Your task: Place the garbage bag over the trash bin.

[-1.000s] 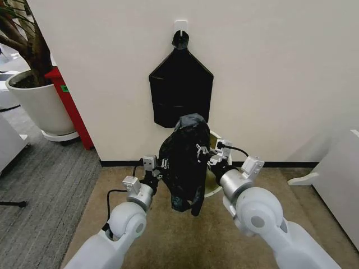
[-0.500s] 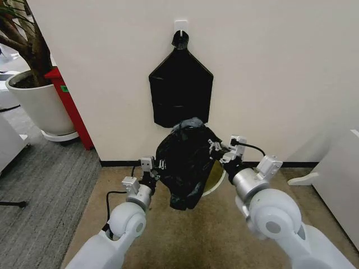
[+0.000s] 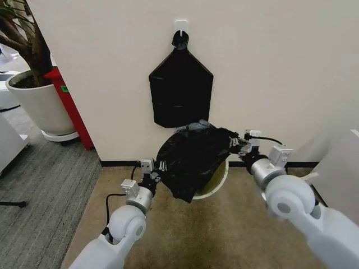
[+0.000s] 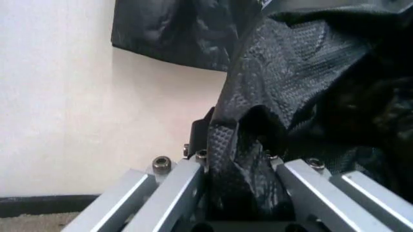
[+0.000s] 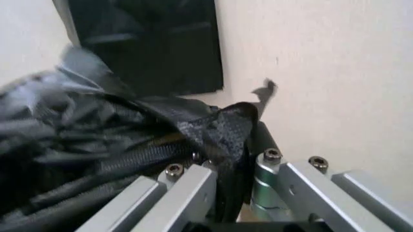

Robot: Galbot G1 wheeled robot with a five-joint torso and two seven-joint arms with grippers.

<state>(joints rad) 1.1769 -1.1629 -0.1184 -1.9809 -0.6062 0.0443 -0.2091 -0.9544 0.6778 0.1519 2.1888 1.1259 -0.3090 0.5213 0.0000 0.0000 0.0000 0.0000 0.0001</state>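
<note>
Bag: the garbage bag hangs stretched between both grippers, in front of the wall and just above the trash bin, its slack belly sagging low towards the left side.
Left gripper: the left gripper is clamped on one edge of the bag's mouth; in the left wrist view the crinkled film is bunched between the two metal fingers and rises up and away from them.
Right gripper: the right gripper is closed on the opposite edge, held higher and farther out than the left; the right wrist view shows a fold of black plastic pinched between its fingers.
Key relation: the bag's long axis runs across from one gripper to the other, tilted up towards the right one, with the mouth pulled wide (how fully it gapes cannot be told).
Bin: sits on the carpet against the wall, below and between the grippers, closer under the right one; only part of its rim and inside shows past the bag.
Nearer arm: the right, judging by the rim visible just below it.
Judgement: the mouth looks ready to go down over the rim, not yet seated on it.
Background: a flat bundle of bags hangs from a wall hook above, apart from the held bag.
</note>
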